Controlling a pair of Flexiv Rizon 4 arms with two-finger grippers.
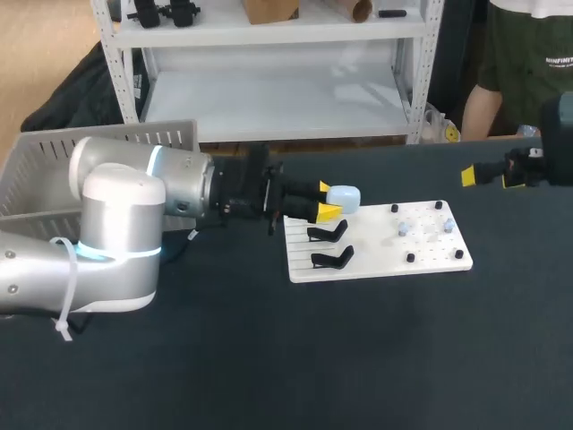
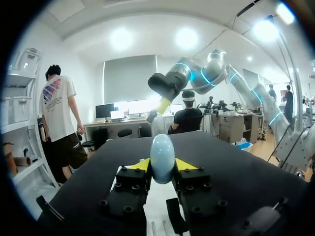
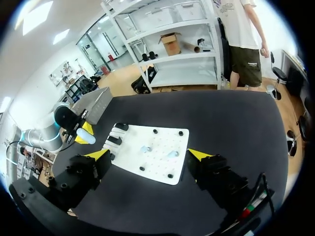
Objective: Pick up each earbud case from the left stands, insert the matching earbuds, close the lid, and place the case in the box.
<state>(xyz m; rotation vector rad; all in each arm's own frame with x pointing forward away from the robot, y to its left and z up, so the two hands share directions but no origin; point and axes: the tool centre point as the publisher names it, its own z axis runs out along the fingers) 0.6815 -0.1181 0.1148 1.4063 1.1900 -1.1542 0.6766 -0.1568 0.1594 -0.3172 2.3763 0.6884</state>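
Closest in the head view is my left arm (image 1: 116, 233), a bulky silver-and-white body that fills the lower left of the frame and extends toward the centre over the dark worktop (image 1: 295, 358). At its end the left pincer (image 1: 328, 201) is pinching a pale blue earbud case (image 1: 346, 196) — a yellow tip presses on it from each side. The case sits just above the frame's centre, at the upper-left corner of a white board (image 1: 380, 264).

The left wrist view shows the same grip from behind. The rounded case (image 2: 162, 155) stands upright between the fingers of the left pincer (image 2: 162, 166), with a yellow tip against each flank.

Just below the case in the head view, two black stands (image 1: 328, 232) sit on the board's left part, one beneath the other. Further right on the board, two small pale earbuds (image 1: 404, 228) rest well apart from the stands, among several black pegs (image 1: 410, 258).

In the right wrist view the board (image 3: 162, 167) lies ahead of the right pincer (image 3: 149, 155), whose fingers are spread wide — one yellow tip toward either side of the board. The earbuds (image 3: 145, 149) lie near the board's middle. The stands (image 3: 114, 140) are on the side nearer the left pincer (image 3: 82, 132) and its case (image 3: 90, 139).

In the head view the right pincer (image 1: 490, 177) hangs at the upper right, well apart from the board, on the dark right arm (image 1: 560, 134). Farthest back, at the upper left, a grey perforated box (image 1: 54, 166) stands behind the left arm.
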